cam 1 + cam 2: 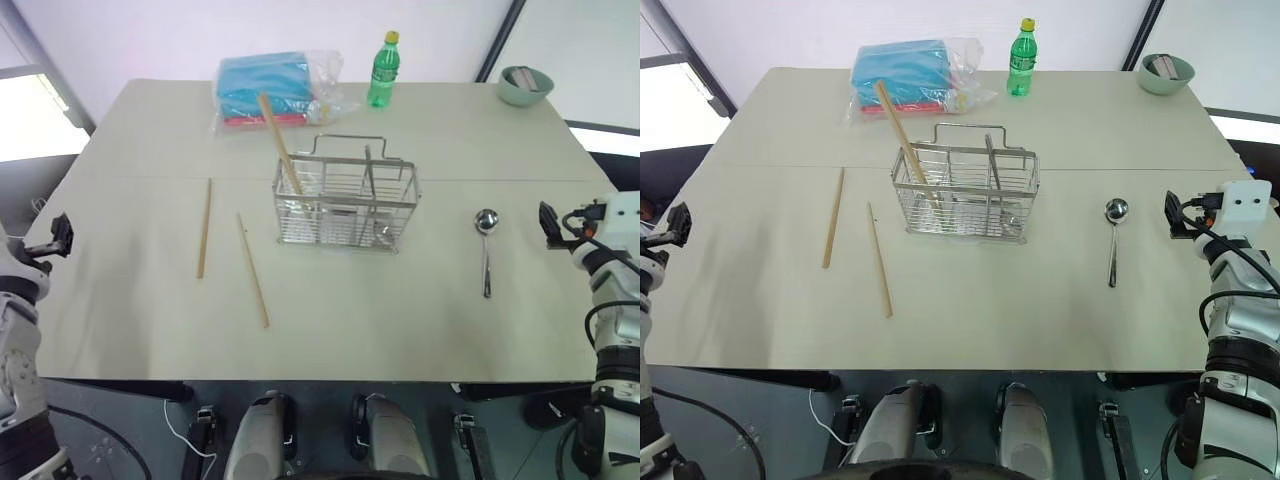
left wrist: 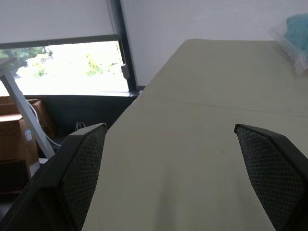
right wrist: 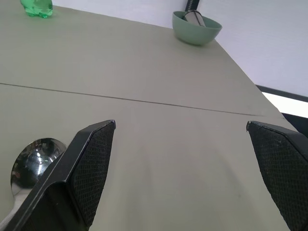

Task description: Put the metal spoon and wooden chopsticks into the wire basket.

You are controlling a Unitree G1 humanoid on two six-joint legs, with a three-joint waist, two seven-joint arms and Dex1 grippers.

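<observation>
The wire basket (image 1: 346, 203) stands in the middle of the table. Two wooden chopsticks lean in its left compartment, sticking up and out. Two more chopsticks lie flat to its left, one (image 1: 204, 227) farther left and one (image 1: 253, 269) nearer the front. The metal spoon (image 1: 486, 247) lies to the right of the basket, bowl pointing away; its bowl (image 3: 31, 161) shows beside my right fingers. My left gripper (image 2: 173, 178) hangs open at the table's left edge, holding nothing. My right gripper (image 3: 185, 173) is open at the right edge, just right of the spoon.
A plastic bag of blue cloth (image 1: 272, 88) and a green bottle (image 1: 383, 70) stand at the back of the table. A pale green bowl (image 1: 525, 85) sits at the far right corner. The table's front strip (image 1: 330, 340) is bare.
</observation>
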